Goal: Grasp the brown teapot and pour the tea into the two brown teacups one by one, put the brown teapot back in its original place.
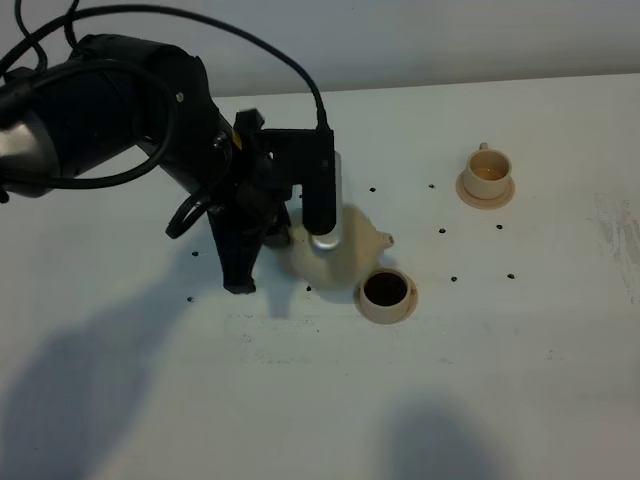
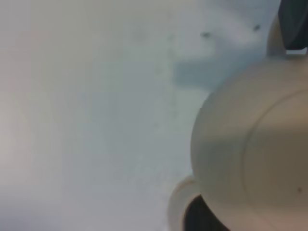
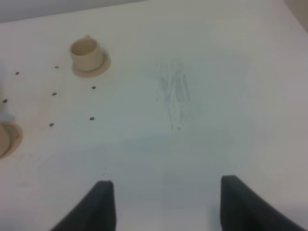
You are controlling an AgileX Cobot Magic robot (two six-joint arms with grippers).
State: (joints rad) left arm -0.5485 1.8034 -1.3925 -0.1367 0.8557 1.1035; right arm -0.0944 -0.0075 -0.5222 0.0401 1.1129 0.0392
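Note:
My left gripper (image 1: 275,225) is shut on the handle side of the brown teapot (image 1: 335,255) and holds it tilted, with the spout (image 1: 383,240) over the near teacup (image 1: 386,291). That cup stands on its saucer and its inside looks dark. In the left wrist view the teapot (image 2: 255,154) fills the right side of the frame, with the near cup's rim (image 2: 175,204) just under it. The second teacup (image 1: 487,175) stands on its saucer at the back right and also shows in the right wrist view (image 3: 86,53). My right gripper (image 3: 168,207) is open and empty above bare table. The round tray is not in view.
Small dark dots (image 1: 441,231) mark the white table between the two cups. The left arm's black body and cable (image 1: 120,110) cover the back left. A faint grey scuff (image 3: 174,94) marks the table right of the far cup.

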